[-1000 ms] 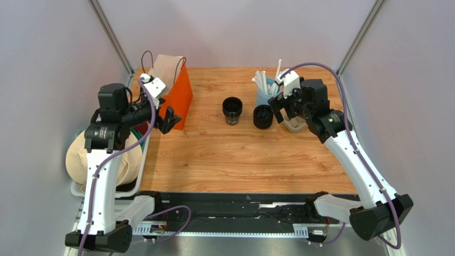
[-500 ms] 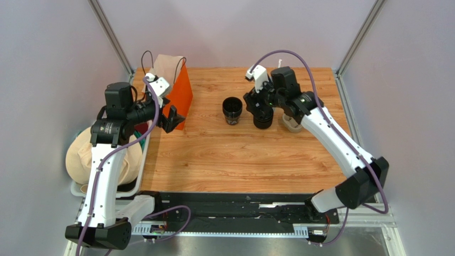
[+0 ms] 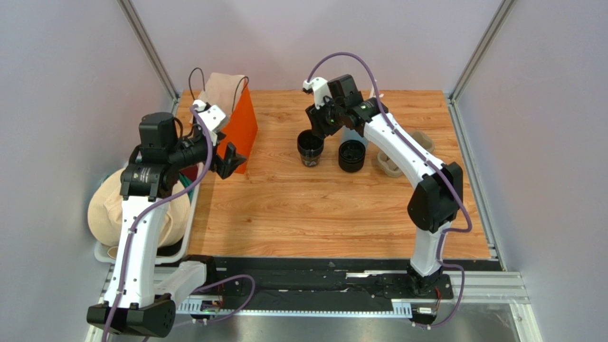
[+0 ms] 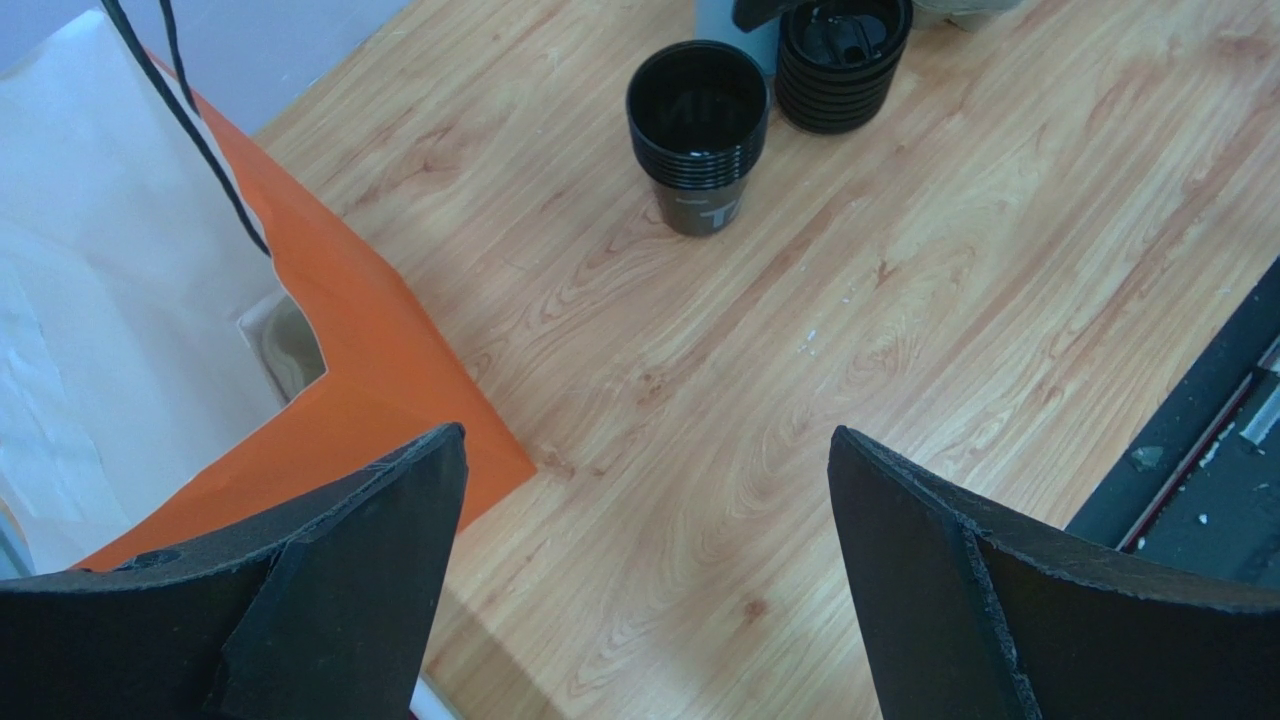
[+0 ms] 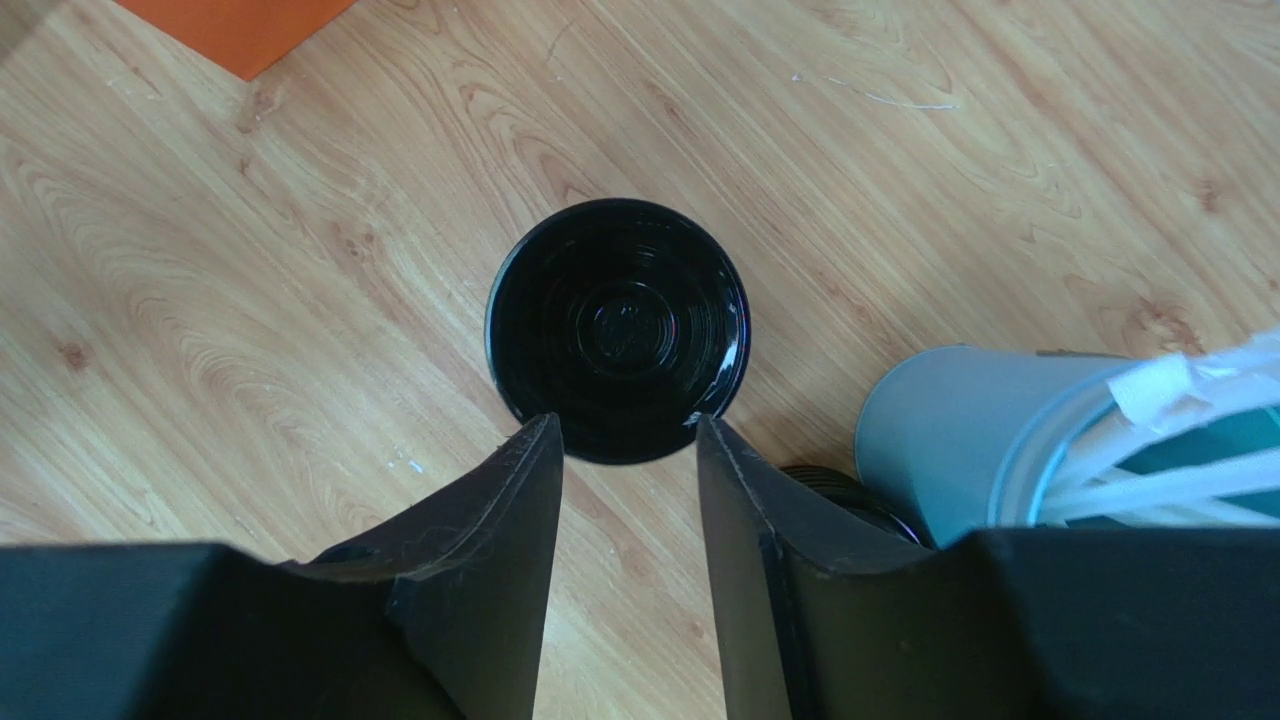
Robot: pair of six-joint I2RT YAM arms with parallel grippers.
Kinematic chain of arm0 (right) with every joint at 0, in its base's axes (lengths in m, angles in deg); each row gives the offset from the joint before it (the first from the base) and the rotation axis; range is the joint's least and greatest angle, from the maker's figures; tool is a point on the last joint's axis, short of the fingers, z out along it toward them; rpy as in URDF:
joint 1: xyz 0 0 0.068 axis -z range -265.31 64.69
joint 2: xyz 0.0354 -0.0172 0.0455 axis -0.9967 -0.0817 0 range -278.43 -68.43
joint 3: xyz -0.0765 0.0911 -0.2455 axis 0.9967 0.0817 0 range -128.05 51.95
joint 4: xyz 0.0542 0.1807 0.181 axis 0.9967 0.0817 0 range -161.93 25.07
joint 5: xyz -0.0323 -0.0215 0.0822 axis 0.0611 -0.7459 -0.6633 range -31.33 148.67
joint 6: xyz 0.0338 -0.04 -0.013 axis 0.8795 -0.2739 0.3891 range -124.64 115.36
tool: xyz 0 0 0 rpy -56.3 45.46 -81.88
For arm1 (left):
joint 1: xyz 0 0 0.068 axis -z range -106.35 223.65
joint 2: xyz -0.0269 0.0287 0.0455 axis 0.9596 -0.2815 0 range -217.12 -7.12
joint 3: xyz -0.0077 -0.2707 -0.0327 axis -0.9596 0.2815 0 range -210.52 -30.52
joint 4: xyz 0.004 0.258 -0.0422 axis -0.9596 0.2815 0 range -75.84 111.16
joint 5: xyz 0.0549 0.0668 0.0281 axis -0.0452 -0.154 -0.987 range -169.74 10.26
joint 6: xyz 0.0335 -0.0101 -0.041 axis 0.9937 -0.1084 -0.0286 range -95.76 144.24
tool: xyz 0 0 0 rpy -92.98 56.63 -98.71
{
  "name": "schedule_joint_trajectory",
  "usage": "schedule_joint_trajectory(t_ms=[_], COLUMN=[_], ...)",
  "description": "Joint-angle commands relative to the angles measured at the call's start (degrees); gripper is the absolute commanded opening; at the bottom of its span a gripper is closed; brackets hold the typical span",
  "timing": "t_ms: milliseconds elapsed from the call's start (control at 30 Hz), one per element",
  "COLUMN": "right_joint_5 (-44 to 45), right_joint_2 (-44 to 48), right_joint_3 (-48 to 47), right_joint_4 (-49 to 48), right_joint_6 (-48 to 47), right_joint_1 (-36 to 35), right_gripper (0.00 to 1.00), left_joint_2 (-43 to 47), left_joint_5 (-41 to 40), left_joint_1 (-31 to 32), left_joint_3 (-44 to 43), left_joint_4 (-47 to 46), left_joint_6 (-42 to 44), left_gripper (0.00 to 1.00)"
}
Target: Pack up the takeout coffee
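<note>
The right claw (image 5: 624, 431) is hovering, half spread, above the takeout coffee cup (image 5: 616, 327). The left claw (image 4: 646, 443) is gaping wide.

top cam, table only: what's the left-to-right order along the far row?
orange bag → black cup → black lid stack → cardboard tray

The takeout coffee cup (image 5: 616, 330), small, round, black and lidless, stands upright just beyond the fingertips (image 5: 526, 458) of the right gripper (image 5: 627, 438), its near rim between them.
</note>
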State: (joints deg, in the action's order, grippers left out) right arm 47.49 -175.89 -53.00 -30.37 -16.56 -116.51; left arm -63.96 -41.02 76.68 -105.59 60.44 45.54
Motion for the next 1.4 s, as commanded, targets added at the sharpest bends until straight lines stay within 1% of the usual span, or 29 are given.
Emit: schedule_joint_trajectory(t_ms=[0,200,567,833,933,1233,1300,1367], right_joint_5=[0.5,2.2,6.3,7.0,6.8,5.0,4.9,4.7], right_joint_2=[-3.3,-6.5,-8.1,-8.9,-9.2,-9.8,-9.8,-9.7], right_joint_3=[-4.7,-5.0,-3.4,-3.2,-3.2,-3.0,-2.9,-3.0], right_joint_4=[1.2,1.2,-0.2,-0.4,-0.4,-0.3,-0.3,-0.3], right_joint_6=[1.2,0.8,-0.5,-0.7,-0.6,0.1,0.2,0.3], right_joint_1=[-0.1,-0.1,-0.1,-0.1,0.3,1.4,1.6,1.6], right_gripper=[0.42,0.40,0.40,0.39,0.34,0.32,0.30,0.26], left_joint_2=[0.9,1.0,0.8,0.6,0.7,0.8,0.9,0.9], left_joint_5=[0.9,1.4,1.8,1.7,1.7,2.1,2.0,2.0], left_joint_1=[0.2,0.2,0.2,0.2,0.2,0.2,0.2,0.2], left_joint_3=[0.5,0.7,0.8,0.9,0.9,1.1,1.2,1.2], left_joint_4=[-2.2,-2.3,-2.5,-2.5,-2.5,-2.6,-2.5,-2.5], left_joint_6=[-0.4,-0.6,-0.9,-1.0,-1.1,-1.0,-1.0,-1.1], left_gripper=[0.99,0.99,0.99,0.99,0.99,0.99,0.99,0.99])
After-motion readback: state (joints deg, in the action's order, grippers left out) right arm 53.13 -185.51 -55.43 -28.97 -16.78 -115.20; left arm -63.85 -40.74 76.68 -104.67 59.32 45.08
